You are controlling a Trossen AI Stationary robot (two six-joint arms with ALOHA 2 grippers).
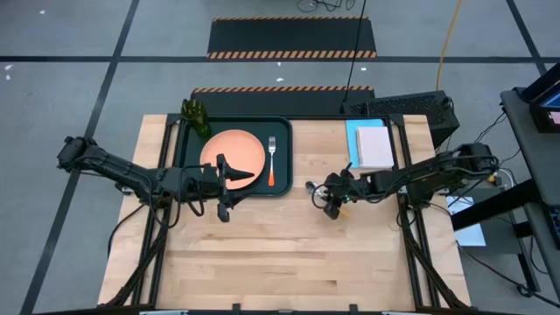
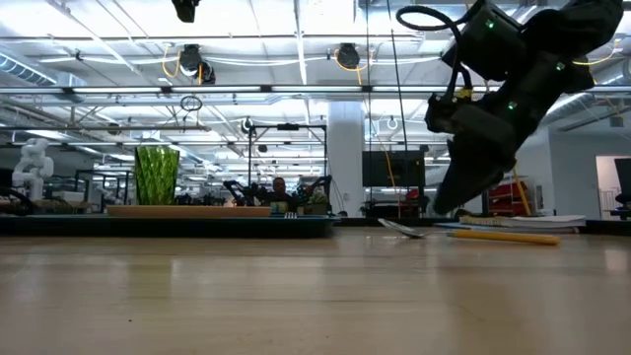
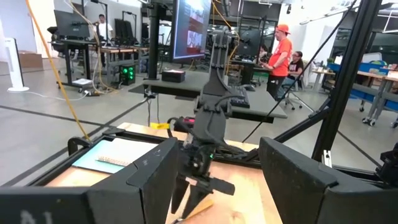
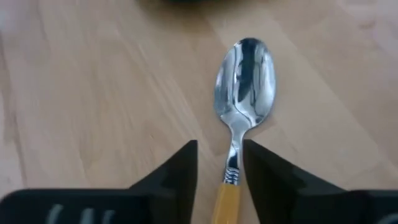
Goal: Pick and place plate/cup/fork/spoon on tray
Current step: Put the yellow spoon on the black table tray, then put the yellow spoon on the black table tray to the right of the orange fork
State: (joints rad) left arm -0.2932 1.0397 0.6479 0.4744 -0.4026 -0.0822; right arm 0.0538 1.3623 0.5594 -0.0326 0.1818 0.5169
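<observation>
Right claw (image 4: 219, 163) hides spoon (image 4: 244, 81) handle.

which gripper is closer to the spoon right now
Right. The right gripper is directly over the spoon, its fingers either side of the orange handle on the bare table. The left gripper is over the plate on the tray.

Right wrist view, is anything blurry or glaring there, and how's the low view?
Right wrist view: the spoon bowl mirrors bright glare, sharp; its orange handle and the right gripper fingers look soft. Low view: near tabletop blurred, ceiling lights glare behind the cup.
</observation>
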